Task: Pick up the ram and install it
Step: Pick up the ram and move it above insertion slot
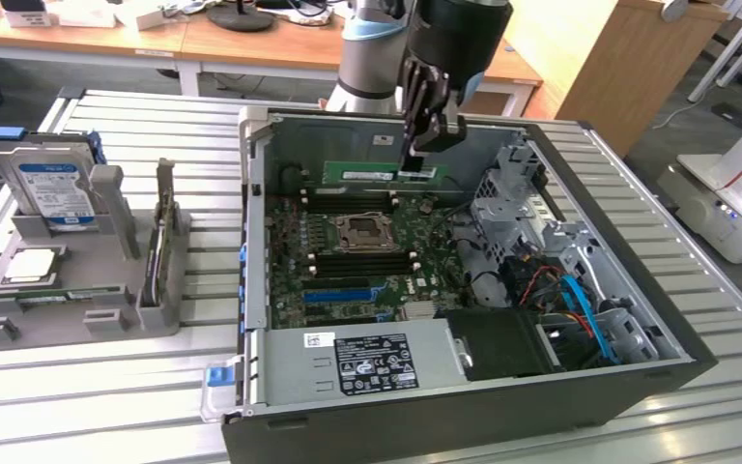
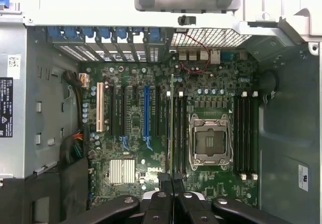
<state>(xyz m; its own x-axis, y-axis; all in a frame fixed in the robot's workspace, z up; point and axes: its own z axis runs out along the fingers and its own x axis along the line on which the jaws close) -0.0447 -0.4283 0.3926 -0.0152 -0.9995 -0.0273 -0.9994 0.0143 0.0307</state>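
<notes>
Closest to the lens sits the power supply (image 1: pixel 371 360) with its black label, at the front of the open computer case (image 1: pixel 680 348) on a slatted metal table (image 1: pixel 88 406). Past it lies the green motherboard (image 1: pixel 345 261) with its bare processor socket (image 1: pixel 368 232). Above the board my gripper (image 1: pixel 420 166) is clamped on the ram (image 1: pixel 371 174), held edge-down over the memory slots (image 1: pixel 345 205) beside the socket. At the exterior view's left, a grey tray (image 1: pixel 36 333) carries a hard drive (image 1: pixel 51 188) and a processor chip (image 1: pixel 32 263). Wooden desks (image 1: pixel 113 39) stand beyond.
</notes>
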